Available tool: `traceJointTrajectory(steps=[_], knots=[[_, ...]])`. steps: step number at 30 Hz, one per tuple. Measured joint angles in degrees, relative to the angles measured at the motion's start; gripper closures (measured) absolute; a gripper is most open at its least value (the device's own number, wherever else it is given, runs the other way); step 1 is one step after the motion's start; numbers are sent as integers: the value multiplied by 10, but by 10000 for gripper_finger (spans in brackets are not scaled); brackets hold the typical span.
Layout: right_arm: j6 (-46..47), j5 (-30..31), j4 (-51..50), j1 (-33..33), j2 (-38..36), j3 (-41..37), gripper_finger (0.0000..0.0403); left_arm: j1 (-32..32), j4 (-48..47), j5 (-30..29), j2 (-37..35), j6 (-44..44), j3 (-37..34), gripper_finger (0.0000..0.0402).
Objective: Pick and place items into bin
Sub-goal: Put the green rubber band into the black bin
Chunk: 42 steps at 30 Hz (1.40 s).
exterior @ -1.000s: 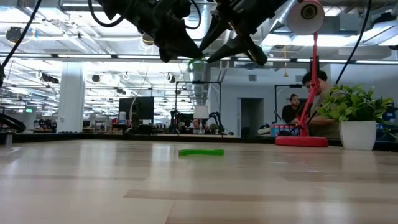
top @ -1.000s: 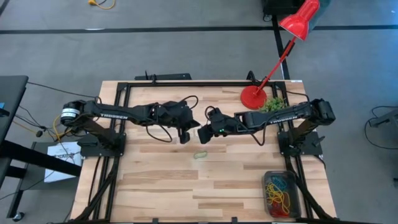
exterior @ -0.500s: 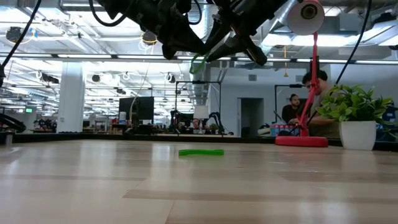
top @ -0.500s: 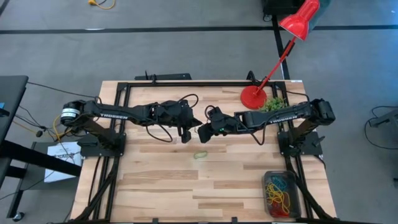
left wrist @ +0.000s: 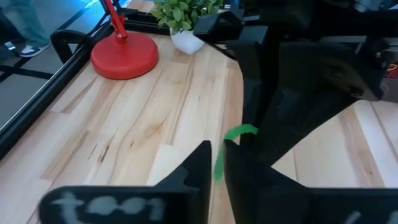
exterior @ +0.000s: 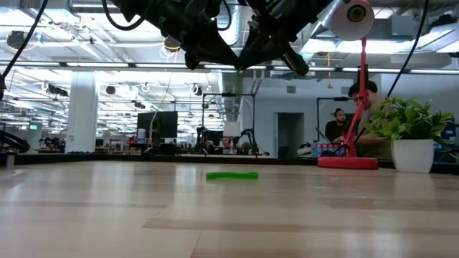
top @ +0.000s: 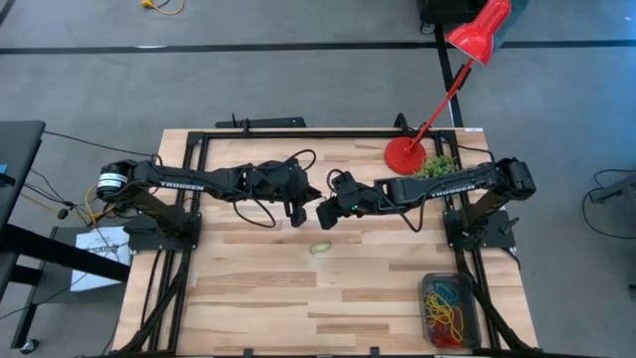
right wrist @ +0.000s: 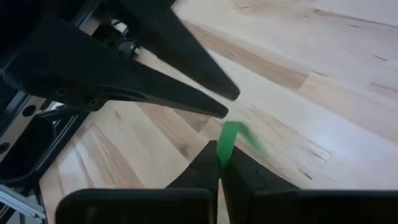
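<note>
My right fingers (right wrist: 219, 163) pinch a green loop (right wrist: 229, 140) above mid-surface, just beside my barely parted left fingers (left wrist: 217, 163). It's feather-light, floppy and stretchy, so I grip any single strand firmly.

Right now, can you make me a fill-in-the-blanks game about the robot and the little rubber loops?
1. The right gripper is shut on a thin ____ rubber loop.
2. Another thin green rubber loop lies on the wooden ____.
3. The small dark grey plastic bin of coloured loops sits nearest the ____ arm.
4. The round lamp base is ____.

Missing words: green; table; right; red
</note>
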Motion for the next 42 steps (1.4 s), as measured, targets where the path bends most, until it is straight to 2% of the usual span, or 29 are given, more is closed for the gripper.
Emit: traceJointTrajectory(steps=[5, 9, 15, 20, 26, 32, 39, 42], knots=[[22, -14, -26, 4, 0, 0, 400, 0, -11, 3, 0, -17, 0, 334], [69, -81, -104, 16, 0, 0, 399, 0, -32, 3, 0, -37, 0, 314], [162, -205, -229, 64, 0, 0, 401, 0, -55, 0, 0, -39, 0, 308], [229, -262, -283, 122, -14, 0, 402, 0, -64, -12, 0, -39, 0, 308], [371, -209, -439, 177, -56, 57, 402, 0, -65, -20, 0, -43, 0, 308], [523, -208, -620, 258, -75, 141, 402, 0, -64, -38, 0, -43, 0, 308], [715, -210, -625, 374, -75, 130, 403, 0, -64, -45, 0, -43, 0, 308], [748, -210, -618, 402, -66, 123, 403, 0, -63, -45, 0, -43, 0, 308]])
